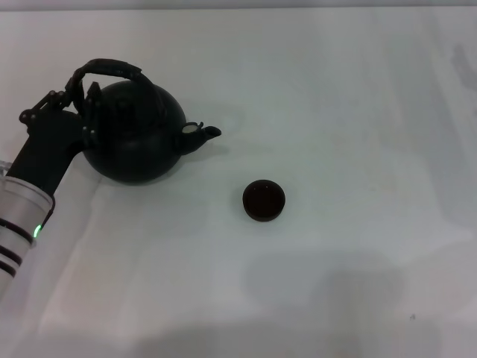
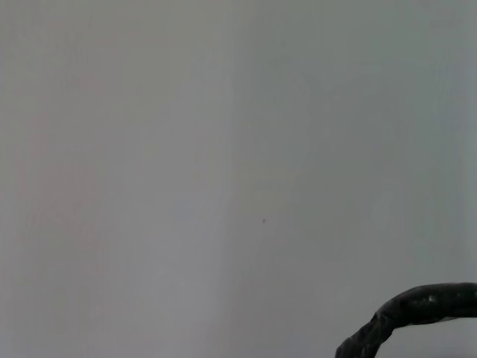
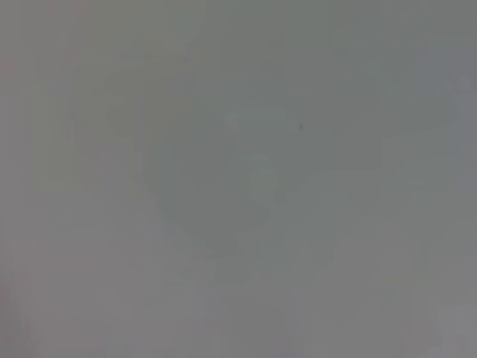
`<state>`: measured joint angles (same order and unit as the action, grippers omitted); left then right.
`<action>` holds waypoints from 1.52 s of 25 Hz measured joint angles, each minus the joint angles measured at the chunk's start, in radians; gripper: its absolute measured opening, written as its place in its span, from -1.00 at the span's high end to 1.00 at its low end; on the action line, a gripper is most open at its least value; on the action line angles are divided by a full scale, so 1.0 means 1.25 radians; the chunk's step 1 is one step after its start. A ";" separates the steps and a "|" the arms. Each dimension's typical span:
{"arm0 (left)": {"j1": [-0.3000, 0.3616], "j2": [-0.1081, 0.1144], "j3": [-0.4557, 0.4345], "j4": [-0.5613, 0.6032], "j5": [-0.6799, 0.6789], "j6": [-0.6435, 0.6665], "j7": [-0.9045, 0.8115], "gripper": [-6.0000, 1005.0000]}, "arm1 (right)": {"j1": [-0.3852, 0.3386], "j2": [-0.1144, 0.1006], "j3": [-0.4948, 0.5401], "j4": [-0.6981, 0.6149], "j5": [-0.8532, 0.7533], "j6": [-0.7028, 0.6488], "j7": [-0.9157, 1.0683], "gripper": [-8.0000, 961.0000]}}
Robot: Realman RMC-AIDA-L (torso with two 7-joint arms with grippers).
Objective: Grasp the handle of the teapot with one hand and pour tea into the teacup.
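The teapot (image 1: 138,134) stood on the white table (image 1: 358,89) in the far left part of the scene, with its short spout (image 1: 200,135) pointing right. The teacup (image 1: 264,201) sat on the table to the right of the pot and nearer, apart from it, just beyond the spout.

The left gripper (image 1: 83,104) was at the left side of the teapot, close against the left end of the arched handle (image 1: 104,69). Whether it held the handle, I could not tell. In the left wrist view only a curved piece of the handle (image 2: 417,309) appeared over the table (image 2: 223,149).

The right gripper was not visible; the right wrist view showed only plain surface.
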<state>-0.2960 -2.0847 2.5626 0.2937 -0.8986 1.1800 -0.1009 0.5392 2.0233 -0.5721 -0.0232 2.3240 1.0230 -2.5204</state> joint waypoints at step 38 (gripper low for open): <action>0.088 0.005 -0.008 -0.033 -0.287 0.190 -0.077 -0.75 | -0.023 0.000 -0.071 0.002 -0.010 0.077 -0.009 -0.76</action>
<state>-0.1860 -2.0790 2.5525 0.2527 -1.2574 1.4172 -0.1968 0.5105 2.0233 -0.6609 -0.0206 2.3120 1.1193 -2.5319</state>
